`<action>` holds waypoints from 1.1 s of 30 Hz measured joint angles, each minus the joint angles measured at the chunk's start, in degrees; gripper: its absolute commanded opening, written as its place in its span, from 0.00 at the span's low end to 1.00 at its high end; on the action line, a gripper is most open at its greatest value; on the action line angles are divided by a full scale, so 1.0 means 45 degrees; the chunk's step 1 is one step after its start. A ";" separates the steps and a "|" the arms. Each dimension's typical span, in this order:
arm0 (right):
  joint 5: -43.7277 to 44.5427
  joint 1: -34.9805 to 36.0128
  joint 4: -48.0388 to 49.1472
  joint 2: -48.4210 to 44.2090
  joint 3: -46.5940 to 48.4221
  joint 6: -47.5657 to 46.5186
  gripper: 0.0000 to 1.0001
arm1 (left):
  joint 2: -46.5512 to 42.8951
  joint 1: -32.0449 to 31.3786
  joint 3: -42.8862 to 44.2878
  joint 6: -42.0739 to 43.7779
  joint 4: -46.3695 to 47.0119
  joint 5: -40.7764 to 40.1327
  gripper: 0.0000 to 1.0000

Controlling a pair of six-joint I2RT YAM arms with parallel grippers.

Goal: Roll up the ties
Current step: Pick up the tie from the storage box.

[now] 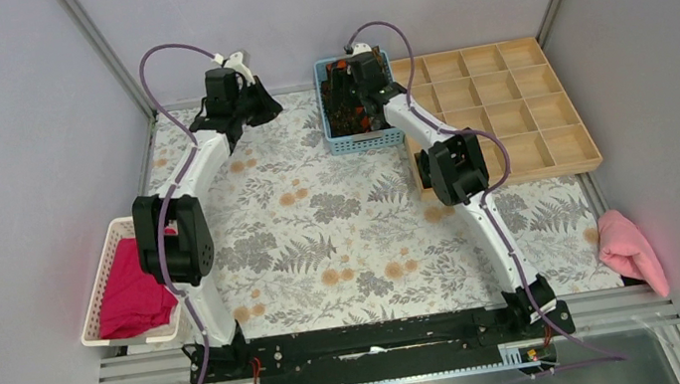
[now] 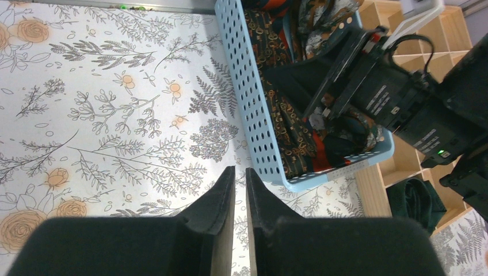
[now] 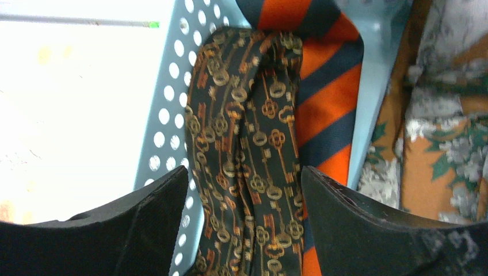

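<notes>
right gripper (image 3: 244, 190) is spread over the key-print tie (image 3: 247, 172) in the blue basket (image 3: 167, 115); you risk snagging the striped tie (image 3: 328, 98) too.

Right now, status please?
Right claw open over the key-pattern tie in blue basket. Left claw nearly shut, empty. Nothing blocking.

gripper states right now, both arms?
Left gripper: nearly shut, holding nothing, above the table.
Right gripper: open, jaws either side of the key-patterned tie in the blue basket.
</notes>
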 measured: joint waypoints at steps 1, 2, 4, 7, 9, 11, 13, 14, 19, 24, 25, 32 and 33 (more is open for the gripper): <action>0.0000 0.0000 0.0160 0.0155 0.0233 0.0010 0.80 | 0.0073 0.0039 0.0000 0.0039 0.0000 0.0000 0.17; -0.0005 0.0000 0.0204 0.0248 0.0330 0.0029 0.81 | 0.0112 0.0068 0.0000 0.0053 0.0000 0.0000 0.17; -0.0005 0.0000 0.0243 0.0340 0.0350 0.0063 0.81 | 0.0209 0.0155 0.0000 0.0092 -0.0005 0.0000 0.17; -0.0015 0.0000 0.0272 0.0486 0.0345 0.0083 0.77 | 0.0296 0.0282 0.0000 0.0131 -0.0005 0.0000 0.17; -0.0024 0.0000 0.0277 0.0593 0.0345 0.0087 0.58 | 0.0345 0.0345 0.0000 0.0136 -0.0005 0.0010 0.17; -0.0049 0.0000 0.0437 0.0675 0.0253 0.0121 0.48 | 0.0418 0.0393 -0.0005 0.0136 0.0000 0.0107 0.17; -0.0117 0.0000 0.0612 0.0680 0.0039 0.0180 0.38 | 0.0495 0.0418 -0.0005 0.0136 0.0000 0.0194 0.17; -0.0136 0.0000 0.0680 0.0695 -0.0005 0.0194 0.31 | 0.0525 0.0423 -0.0024 0.0136 0.0005 0.0219 0.17; -0.0325 0.0000 0.1166 0.0709 -0.0136 0.0194 0.01 | 0.0578 0.0457 -0.0262 0.0136 0.0005 0.0296 0.16; -0.0335 0.0000 0.2127 0.0325 -0.1379 0.0136 0.00 | 0.0646 0.0486 -0.0495 0.0029 0.0180 0.0549 0.16; -0.0345 0.0000 0.2331 0.0155 -0.1710 0.0112 0.00 | 0.0636 0.0481 -0.0646 -0.0024 0.0350 0.0593 0.16; -0.0364 0.0049 0.3133 -0.2720 -0.4823 -0.0024 0.00 | 0.0408 0.0481 -0.1724 -0.0563 0.0971 0.0714 0.16; -0.0374 0.0049 0.3240 -0.3308 -0.5299 -0.0049 0.00 | 0.0306 0.0481 -0.1899 -0.0670 0.1093 0.0763 0.16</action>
